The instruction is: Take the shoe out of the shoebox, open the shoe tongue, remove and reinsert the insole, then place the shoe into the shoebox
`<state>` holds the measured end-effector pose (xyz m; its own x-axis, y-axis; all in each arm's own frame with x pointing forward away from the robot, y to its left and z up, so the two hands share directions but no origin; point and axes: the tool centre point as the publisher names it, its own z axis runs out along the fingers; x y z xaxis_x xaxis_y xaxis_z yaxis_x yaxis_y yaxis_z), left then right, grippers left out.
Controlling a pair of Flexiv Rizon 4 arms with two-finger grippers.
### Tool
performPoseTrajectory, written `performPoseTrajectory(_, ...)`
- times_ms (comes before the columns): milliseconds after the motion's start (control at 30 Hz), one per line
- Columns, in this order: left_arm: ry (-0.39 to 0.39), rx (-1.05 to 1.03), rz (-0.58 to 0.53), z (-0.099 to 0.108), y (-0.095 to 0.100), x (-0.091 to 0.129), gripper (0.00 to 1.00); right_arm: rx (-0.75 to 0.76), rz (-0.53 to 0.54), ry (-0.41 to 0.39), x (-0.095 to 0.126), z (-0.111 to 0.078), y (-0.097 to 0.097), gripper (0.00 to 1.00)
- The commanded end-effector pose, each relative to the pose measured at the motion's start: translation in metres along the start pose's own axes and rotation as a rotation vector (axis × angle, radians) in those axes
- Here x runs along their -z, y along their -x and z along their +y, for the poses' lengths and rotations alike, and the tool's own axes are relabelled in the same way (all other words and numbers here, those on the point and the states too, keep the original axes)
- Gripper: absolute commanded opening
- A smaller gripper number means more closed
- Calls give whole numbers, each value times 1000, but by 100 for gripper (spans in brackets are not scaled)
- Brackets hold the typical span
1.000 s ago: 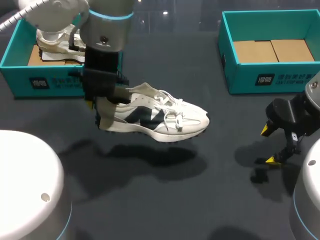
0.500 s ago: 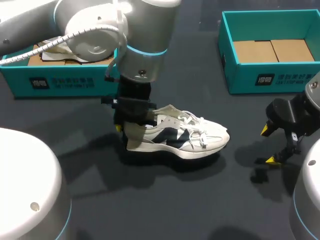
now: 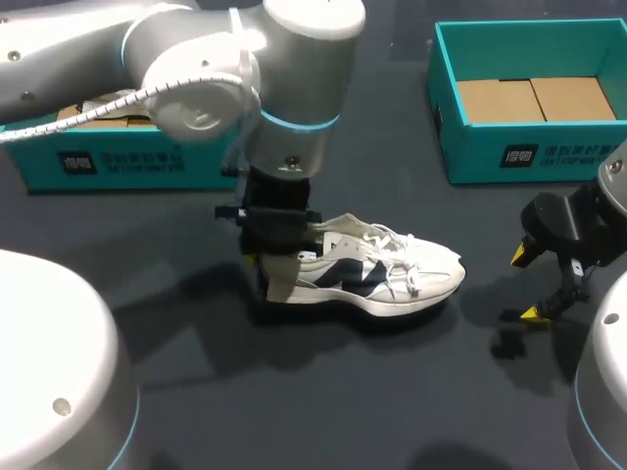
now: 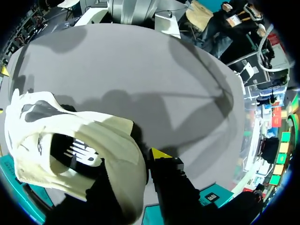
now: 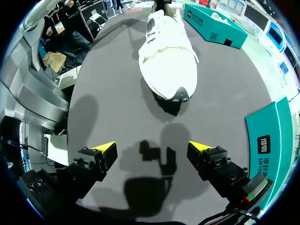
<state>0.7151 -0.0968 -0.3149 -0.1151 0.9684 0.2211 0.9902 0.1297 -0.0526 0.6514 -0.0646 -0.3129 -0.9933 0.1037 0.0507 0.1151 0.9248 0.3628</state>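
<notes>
A white shoe (image 3: 392, 269) with dark navy side marks hangs sole down just above the dark table, toe to the right. My left gripper (image 3: 274, 264) comes down from above and is shut on the shoe's heel (image 4: 93, 150). One yellow fingertip (image 4: 159, 153) shows outside the heel; the other finger is hidden by the shoe. Ahead of my right gripper (image 5: 152, 147) the shoe (image 5: 168, 61) points its toe at it. That gripper (image 3: 534, 284) hangs open and empty near the table's right edge, clear of the shoe.
A teal shoebox (image 3: 127, 162) at the back left is largely hidden behind my left arm. A second teal shoebox (image 3: 529, 152) at the back right shows a bare cardboard floor; its wall (image 5: 272, 140) stands beside my right gripper.
My left arm has carried the shoe down and to the right, from hanging above the table to hanging lower, just above it. The right arm has not moved.
</notes>
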Motion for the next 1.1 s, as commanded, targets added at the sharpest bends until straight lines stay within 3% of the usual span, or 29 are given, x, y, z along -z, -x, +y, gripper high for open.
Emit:
performPoseTrajectory(33, 40, 10, -1, -5, 11, -24, 0, 0, -3, -2, 0, 0, -2, 100)
performPoseTrajectory(567, 100, -45, -6, -1, 32, -55, 0, 0, -3, -2, 0, 0, -2, 100)
performPoseTrajectory(1100, 113, -52, -2, 3, 37, -65, 0, 0, -3, -2, 0, 0, -2, 100)
